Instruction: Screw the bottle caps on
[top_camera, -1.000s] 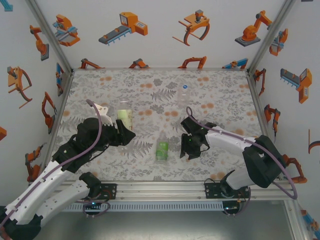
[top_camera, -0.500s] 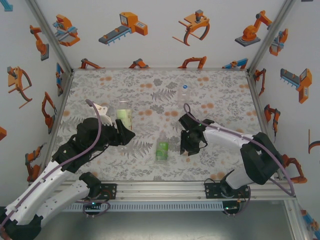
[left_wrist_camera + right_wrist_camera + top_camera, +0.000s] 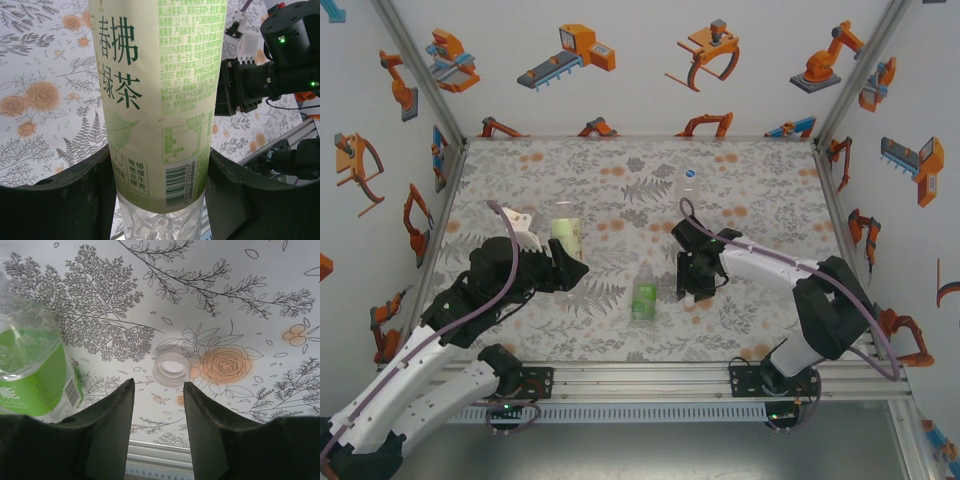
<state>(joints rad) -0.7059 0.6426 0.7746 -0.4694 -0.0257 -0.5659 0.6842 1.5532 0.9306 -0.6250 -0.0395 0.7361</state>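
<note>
On the left side of the table (image 3: pixel 760 190), the left gripper (image 3: pixel 568 268) is clamped around the lower part of the pale yellow-green labelled bottle (image 3: pixel 160 100). Near the middle, the bright green bottle (image 3: pixel 644 298) stands upright. Just right of it the right gripper (image 3: pixel 159 390) points down, jaws apart and empty, with a white cap (image 3: pixel 171 369) on the table just beyond its tips. Farther back stands the unlabelled bottle (image 3: pixel 688 200), a blue cap (image 3: pixel 689 173) on top.

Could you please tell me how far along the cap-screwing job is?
Done: perhaps the unlabelled bottle, which seems blue-topped. In hand: left claw grips the pale-label bottle; right claw is open near a white cap. Left: that cap, and the green bottle.
</note>
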